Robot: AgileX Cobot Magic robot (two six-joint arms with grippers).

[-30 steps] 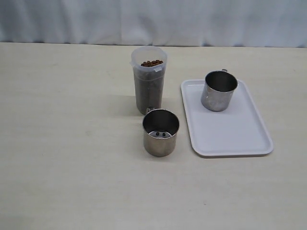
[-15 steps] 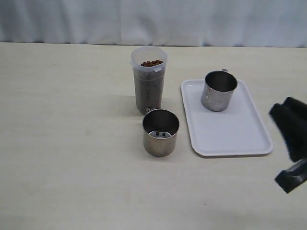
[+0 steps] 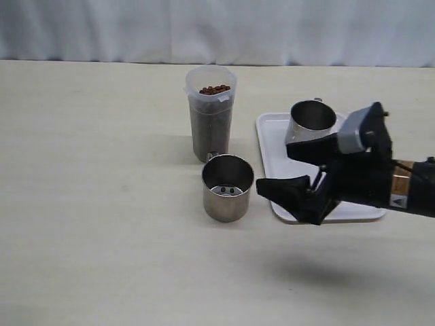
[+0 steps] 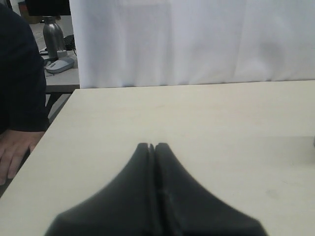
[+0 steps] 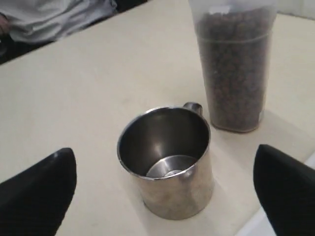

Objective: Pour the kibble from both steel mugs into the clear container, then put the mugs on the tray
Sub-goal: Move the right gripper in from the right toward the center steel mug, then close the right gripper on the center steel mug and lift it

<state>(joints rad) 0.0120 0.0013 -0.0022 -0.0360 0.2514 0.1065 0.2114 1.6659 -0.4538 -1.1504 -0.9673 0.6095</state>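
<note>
The clear container [image 3: 211,112] [image 5: 235,64] stands upright, nearly full of brown kibble [image 3: 215,89]. In front of it a steel mug [image 3: 227,187] [image 5: 170,158] stands on the table with two dark spots showing on its bottom. The other steel mug [image 3: 310,119] stands at the far end of the white tray [image 3: 276,153]. My right gripper [image 3: 289,170] [image 5: 165,196] is open, just right of the near mug, its fingers [image 5: 288,194] wide apart and facing it. My left gripper [image 4: 151,146] is shut on nothing over bare table and does not show in the exterior view.
A white curtain [image 3: 217,30] hangs behind the table's far edge. Off the table's edge in the left wrist view are a person's hand [image 4: 12,157] and a side table with a metal bottle [image 4: 53,33].
My right arm has swept in from the right edge, over the tray, to just right of the near mug. The mugs, the container and the tray stand where they were.
</note>
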